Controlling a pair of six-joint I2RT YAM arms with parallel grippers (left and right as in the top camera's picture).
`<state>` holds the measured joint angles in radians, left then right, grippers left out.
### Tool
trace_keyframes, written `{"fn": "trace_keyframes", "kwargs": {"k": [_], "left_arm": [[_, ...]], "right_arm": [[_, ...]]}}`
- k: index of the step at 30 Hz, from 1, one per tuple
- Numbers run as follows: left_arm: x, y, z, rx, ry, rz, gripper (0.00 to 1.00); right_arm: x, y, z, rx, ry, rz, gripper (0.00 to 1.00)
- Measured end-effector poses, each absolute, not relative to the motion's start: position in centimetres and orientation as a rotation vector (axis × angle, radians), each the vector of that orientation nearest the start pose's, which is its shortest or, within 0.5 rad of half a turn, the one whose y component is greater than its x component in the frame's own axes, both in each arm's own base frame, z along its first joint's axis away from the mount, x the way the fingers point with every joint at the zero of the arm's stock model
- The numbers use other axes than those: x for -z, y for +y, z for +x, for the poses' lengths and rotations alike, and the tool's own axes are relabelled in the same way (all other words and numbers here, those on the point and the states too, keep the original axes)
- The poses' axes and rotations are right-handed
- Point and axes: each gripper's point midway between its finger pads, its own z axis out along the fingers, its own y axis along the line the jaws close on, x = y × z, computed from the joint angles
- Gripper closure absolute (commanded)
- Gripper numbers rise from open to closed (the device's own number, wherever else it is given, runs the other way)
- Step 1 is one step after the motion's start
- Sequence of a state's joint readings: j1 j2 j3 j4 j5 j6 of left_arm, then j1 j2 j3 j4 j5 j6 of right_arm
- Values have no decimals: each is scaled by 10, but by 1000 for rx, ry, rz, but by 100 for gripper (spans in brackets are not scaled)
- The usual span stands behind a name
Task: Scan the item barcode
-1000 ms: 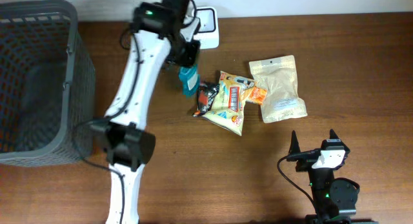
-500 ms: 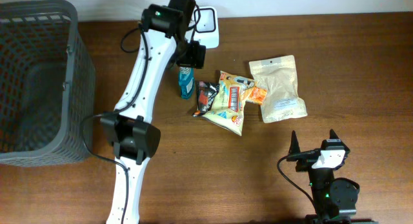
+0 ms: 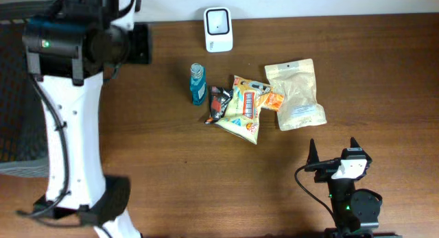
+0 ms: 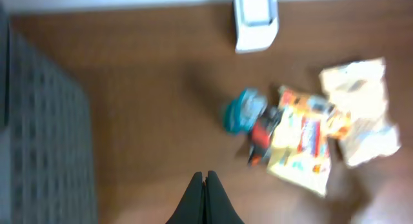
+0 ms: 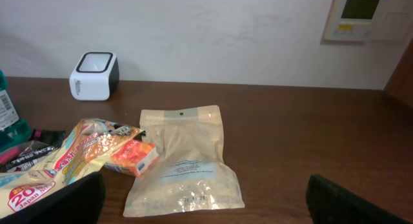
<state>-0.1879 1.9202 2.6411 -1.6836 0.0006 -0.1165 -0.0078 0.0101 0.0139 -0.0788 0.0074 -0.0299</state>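
- Left claw (image 4: 205, 197): fingers pressed together, nothing between them. It hangs high over the brown wooden counter (image 3: 357, 53), off toward the grey mesh basket (image 4: 45, 140).
- Right claw (image 3: 333, 147): fingers wide apart and empty, parked at the near edge, facing the pile.
- Neither claw holds an item. All candidates lie on the counter in front of the white box-shaped barcode scanner (image 3: 218, 20).
- The small teal bottle (image 3: 198, 84) is nearest the scanner. I can't tell whether it is upright or lying down.
- Just right of it is the black snack packet (image 3: 218, 104), touching the yellow printed snack bag (image 3: 243, 109). Next come a small orange packet (image 3: 272, 99) and a beige resealable pouch (image 3: 296, 94).
- Risk 1: if the left claw descends with its fingers together, it shoves or topples the bottle instead of gripping it. It needs to spread before the drop.
- Risk 2: the packets overlap, so a grab at one likely drags or lifts its neighbour, and a double pick would give a wrong scan.
- Risk 3: no barcode face is readable here. An item presented with the code turned away, or creased on a soft bag, won't read.
- Risk 4: the left wrist view is smeared, so aiming from it would probably land off target.
- Risk 5: the scanner looks light and sits at the counter's back edge, so a low approach could knock it.
- Risk 6: both arms reaching into the same cluster could clash.
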Motion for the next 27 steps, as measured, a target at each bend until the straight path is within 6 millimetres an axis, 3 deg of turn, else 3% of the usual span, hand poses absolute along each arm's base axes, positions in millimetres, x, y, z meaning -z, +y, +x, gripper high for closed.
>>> {"fn": "trace_keyframes", "kwargs": {"k": [6, 12, 21, 27], "left_arm": [[-294, -52, 338, -29, 2830, 64, 100], [-264, -16, 312, -248, 2926, -97, 100], [-259, 65, 299, -347, 2921, -480, 100], [-262, 82, 293, -359, 2903, -562, 100]], "right_arm": [[-159, -3, 246, 35, 1646, -13, 2], [-159, -3, 246, 35, 1646, -13, 2], [-159, -3, 246, 34, 1646, -13, 2], [-159, -3, 246, 34, 1646, -13, 2]]}}
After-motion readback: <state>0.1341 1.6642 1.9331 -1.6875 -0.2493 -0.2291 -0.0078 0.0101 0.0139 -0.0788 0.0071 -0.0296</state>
